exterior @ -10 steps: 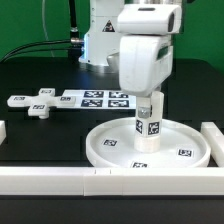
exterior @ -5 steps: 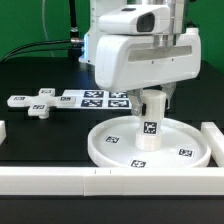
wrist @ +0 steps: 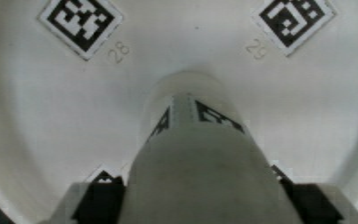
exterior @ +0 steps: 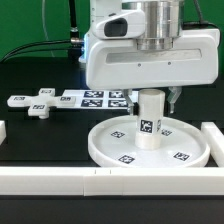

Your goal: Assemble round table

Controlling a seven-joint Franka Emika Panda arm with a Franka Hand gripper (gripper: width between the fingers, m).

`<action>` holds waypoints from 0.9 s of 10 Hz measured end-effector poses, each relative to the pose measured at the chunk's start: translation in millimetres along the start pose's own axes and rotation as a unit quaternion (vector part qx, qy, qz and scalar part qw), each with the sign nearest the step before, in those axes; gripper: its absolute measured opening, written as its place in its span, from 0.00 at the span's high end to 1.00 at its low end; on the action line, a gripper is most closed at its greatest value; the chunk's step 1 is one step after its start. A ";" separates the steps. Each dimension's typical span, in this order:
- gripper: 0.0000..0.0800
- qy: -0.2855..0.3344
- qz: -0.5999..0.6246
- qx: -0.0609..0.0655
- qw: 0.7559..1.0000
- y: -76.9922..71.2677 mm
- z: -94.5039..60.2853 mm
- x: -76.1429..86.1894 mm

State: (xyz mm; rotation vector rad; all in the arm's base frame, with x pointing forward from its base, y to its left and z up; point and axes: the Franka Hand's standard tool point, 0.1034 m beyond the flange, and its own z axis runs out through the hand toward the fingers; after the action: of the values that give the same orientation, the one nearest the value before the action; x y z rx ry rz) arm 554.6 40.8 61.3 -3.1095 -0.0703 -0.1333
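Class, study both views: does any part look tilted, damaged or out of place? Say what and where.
Nothing stands out. The cylinder stands upright near the middle of the round disc, held by the tool; the cross-shaped piece lies flat beside the marker board. No damage shows.

large rimmed round white plastic disc (exterior: 100,150): one.
short thick white plastic cylinder (exterior: 149,125): one.
white plastic cross-shaped piece (exterior: 40,108): one.
thin flat white marker board (exterior: 95,99): one; it has four large printed tags.
white rectangular border blocks (exterior: 50,178): three stretches in view; the number of separate pieces cannot be told.
black-and-white square tags (wrist: 82,20) on the disc floor, wrist view: four, two of them partly hidden.
white robot arm (exterior: 150,45): one.
pincer (wrist: 188,195): one, with two dark fingers (wrist: 101,198).
black counter (exterior: 40,140): one.
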 end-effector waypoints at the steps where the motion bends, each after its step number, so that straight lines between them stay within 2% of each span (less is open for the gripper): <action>1: 0.48 -0.006 0.076 0.005 0.997 0.5 0.2 -1.5; 4: 0.47 -0.007 0.127 0.008 0.992 0.6 0.5 -1.7; 5: 0.27 -0.005 0.117 0.008 0.993 0.6 -0.8 -1.5; 6: 0.20 0.001 0.092 0.008 0.996 1.1 -7.8 -3.3; 7: 0.20 0.001 0.065 0.007 0.998 3.3 -15.4 -10.1; 9: 0.19 -0.008 0.025 0.009 1.000 18.2 -28.9 -21.3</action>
State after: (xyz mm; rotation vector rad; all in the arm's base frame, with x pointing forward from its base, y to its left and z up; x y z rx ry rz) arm 531.8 20.8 87.8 -3.0920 0.0052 -0.1054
